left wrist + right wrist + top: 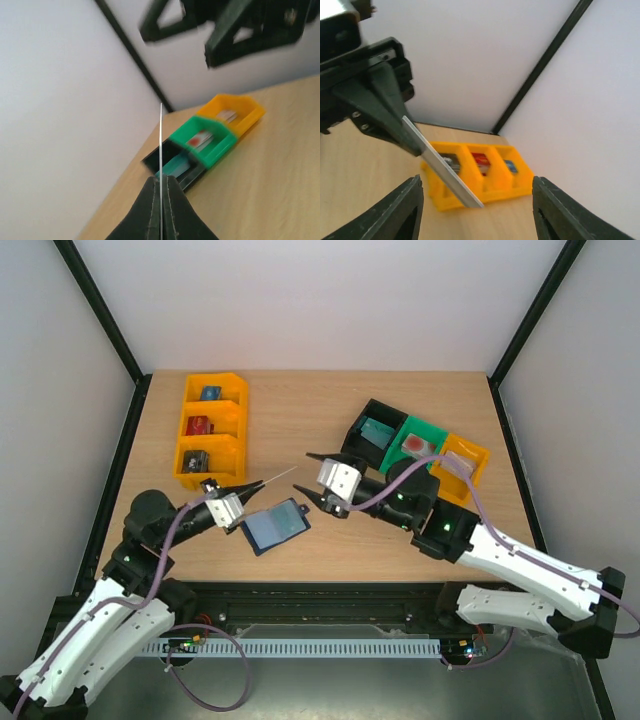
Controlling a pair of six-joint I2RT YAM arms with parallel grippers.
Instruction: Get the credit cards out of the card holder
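Note:
The card holder (275, 527) lies open on the table, its pale blue panel facing up, just in front of both grippers. My left gripper (245, 492) is shut on a credit card (275, 479). The card is raised above the table and points toward the right gripper. In the left wrist view it shows edge-on as a thin pale line (160, 145) between the closed fingers. My right gripper (314, 480) is open, and the card's free end (445, 175) lies just short of its spread fingers (402, 212) without touching them.
An orange three-compartment bin (210, 430) with small items stands at the back left. At the back right stand a black bin (372, 430), a green bin (420, 445) and a yellow bin (465, 458). The right arm is raised in front of them.

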